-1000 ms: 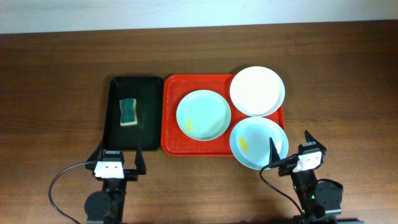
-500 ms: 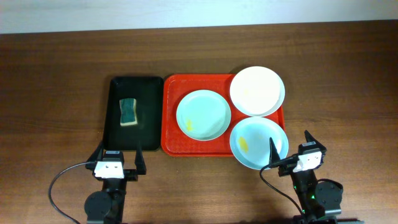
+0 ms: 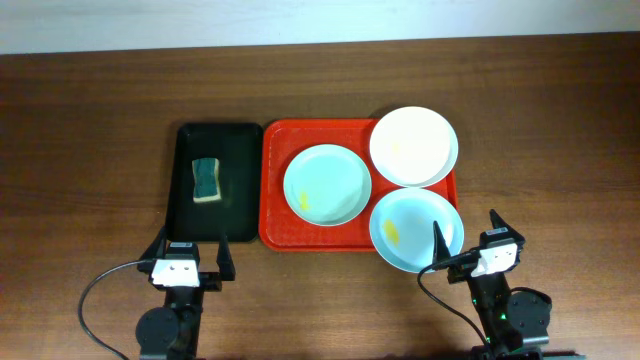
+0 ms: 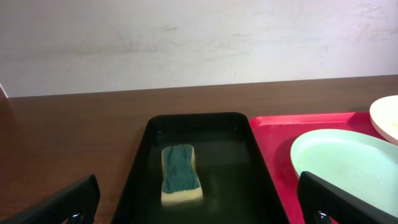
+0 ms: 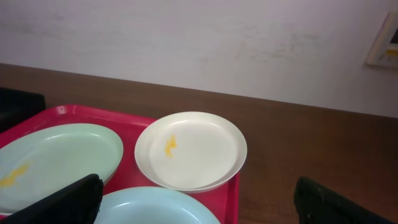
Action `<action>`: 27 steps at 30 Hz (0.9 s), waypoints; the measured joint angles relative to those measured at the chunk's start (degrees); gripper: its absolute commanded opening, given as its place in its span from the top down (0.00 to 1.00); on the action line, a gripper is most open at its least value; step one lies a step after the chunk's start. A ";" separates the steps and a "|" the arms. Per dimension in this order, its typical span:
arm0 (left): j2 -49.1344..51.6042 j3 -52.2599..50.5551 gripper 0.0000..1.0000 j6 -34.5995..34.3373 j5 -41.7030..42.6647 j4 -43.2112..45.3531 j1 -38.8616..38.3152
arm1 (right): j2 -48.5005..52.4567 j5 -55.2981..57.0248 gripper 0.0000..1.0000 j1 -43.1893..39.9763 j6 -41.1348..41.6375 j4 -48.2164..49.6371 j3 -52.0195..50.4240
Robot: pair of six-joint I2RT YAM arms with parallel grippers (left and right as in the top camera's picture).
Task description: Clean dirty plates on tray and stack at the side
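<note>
Green sponge [image 3: 206, 180] in black tray [image 3: 240, 170], just beside red tray [image 3: 273, 190].

No text, label, brand, number or sign can be read in any of the views. The only candidate is a pale framed sheet [image 5: 388, 40] on the wall, at the right edge of the right wrist view. It is cut off by the frame and too blurred to make out any writing.
</note>
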 measured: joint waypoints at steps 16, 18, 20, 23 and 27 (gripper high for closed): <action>0.00 0.00 0.01 0.00 0.17 -0.02 0.00 | 0.00 0.00 0.01 0.00 -0.02 0.00 0.00; 0.00 0.07 0.01 -0.02 0.70 -0.42 0.00 | 0.00 0.00 0.01 0.00 0.00 0.02 0.00; 0.00 0.55 0.01 -0.09 0.98 -2.05 0.00 | 0.00 0.00 0.02 0.00 0.07 0.00 0.00; 0.02 5.01 0.01 -0.70 1.57 -11.65 0.00 | 0.00 0.00 0.01 0.00 0.07 0.00 0.00; 0.96 13.81 0.01 -3.15 1.99 -20.13 0.00 | 0.00 0.00 0.01 0.00 0.04 0.00 0.02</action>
